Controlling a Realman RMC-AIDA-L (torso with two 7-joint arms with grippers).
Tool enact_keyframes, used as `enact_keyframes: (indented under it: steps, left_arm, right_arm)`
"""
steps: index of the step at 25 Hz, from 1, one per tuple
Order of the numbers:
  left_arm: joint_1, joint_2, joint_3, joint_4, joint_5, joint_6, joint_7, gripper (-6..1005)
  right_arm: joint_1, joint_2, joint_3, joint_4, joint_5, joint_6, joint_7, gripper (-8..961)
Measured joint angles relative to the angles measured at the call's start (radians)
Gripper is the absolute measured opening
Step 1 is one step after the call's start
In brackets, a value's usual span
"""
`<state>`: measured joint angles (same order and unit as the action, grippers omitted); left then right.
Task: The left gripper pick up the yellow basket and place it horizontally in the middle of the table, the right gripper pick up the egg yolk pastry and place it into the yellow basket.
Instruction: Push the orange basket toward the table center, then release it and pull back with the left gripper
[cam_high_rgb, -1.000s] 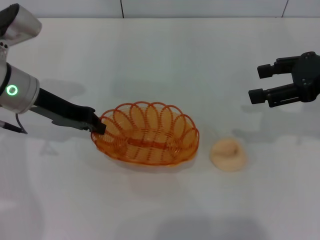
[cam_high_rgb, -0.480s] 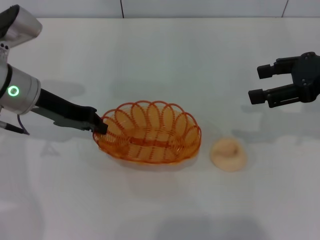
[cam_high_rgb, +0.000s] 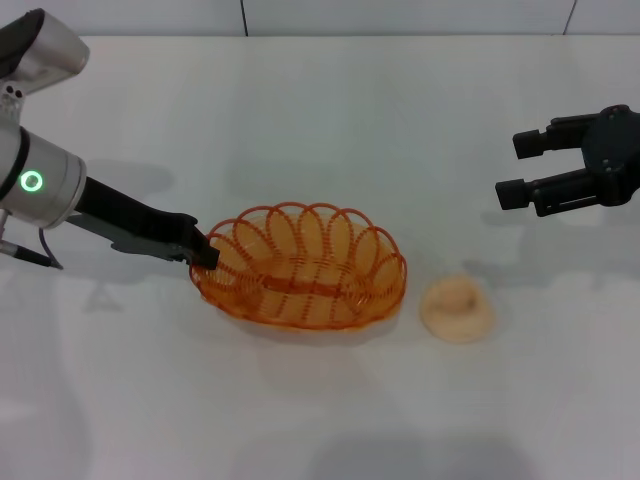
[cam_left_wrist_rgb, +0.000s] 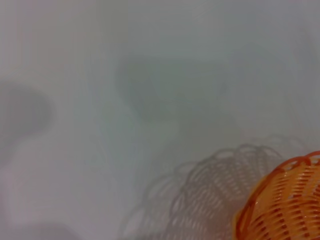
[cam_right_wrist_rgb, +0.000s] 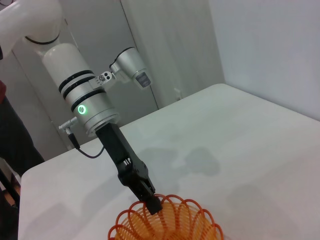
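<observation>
The orange basket (cam_high_rgb: 302, 267) lies lengthwise near the middle of the white table (cam_high_rgb: 330, 120), and its rim also shows in the left wrist view (cam_left_wrist_rgb: 285, 205) and the right wrist view (cam_right_wrist_rgb: 167, 222). My left gripper (cam_high_rgb: 203, 252) is shut on the basket's left rim; the right wrist view shows it from afar (cam_right_wrist_rgb: 152, 204). The egg yolk pastry (cam_high_rgb: 456, 308) rests on the table just right of the basket. My right gripper (cam_high_rgb: 518, 167) hovers open at the right side, above and beyond the pastry.
The table's far edge (cam_high_rgb: 320, 37) meets a grey wall. A cable (cam_high_rgb: 30, 252) hangs by the left arm's silver joint.
The left gripper has carried the basket a little to the right, toward the pastry. The right gripper and the pastry have not moved.
</observation>
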<state>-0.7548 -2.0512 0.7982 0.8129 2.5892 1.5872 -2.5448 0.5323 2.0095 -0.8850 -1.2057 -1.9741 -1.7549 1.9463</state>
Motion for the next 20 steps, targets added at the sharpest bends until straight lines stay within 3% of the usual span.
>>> enact_keyframes:
  steps: [12, 20]
  left_arm:
    - [0.002, -0.004, 0.001, 0.000, -0.020, 0.002, -0.006, 173]
    - [0.010, -0.001, -0.003, 0.000, -0.053, 0.003, -0.006, 451]
  right_arm:
    - [0.001, -0.001, 0.000, 0.006, 0.000, 0.000, -0.001, 831]
    - [0.001, -0.002, 0.000, 0.007, 0.000, 0.001, -0.001, 830]
